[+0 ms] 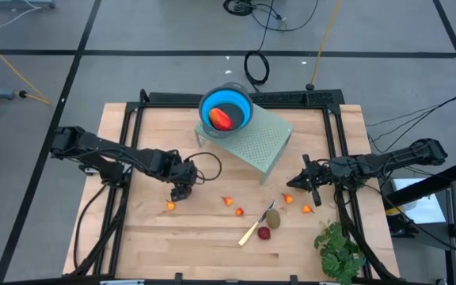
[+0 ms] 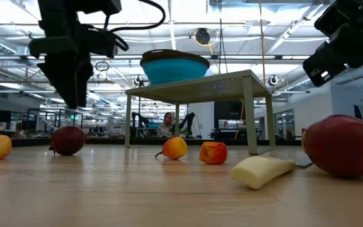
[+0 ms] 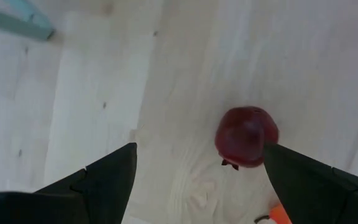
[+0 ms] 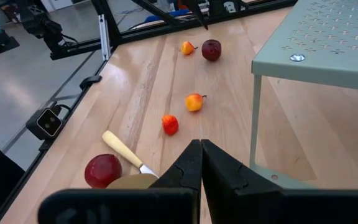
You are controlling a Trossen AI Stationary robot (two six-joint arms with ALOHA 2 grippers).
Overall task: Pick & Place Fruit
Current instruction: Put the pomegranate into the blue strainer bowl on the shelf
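high: red ball (image 1: 181,192) under left gripper (image 1: 182,191) mostly covered | low: big red ball (image 2: 343,145) cut by right edge | low: right gripper (image 2: 345,38) cut by top edge, fingers in view | right wrist: brownish oval (image 4: 133,182) half hidden behind fingers (image 4: 188,168) | left wrist: orange piece (image 3: 281,214) cut by bottom edge

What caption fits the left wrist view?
Left gripper, fingers open, poised above a dark red ball on the table.

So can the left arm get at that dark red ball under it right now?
Probably yes: the left tool hangs open just above the dark red ball, which lies off toward one finger, with a small orange fruit close beside it.
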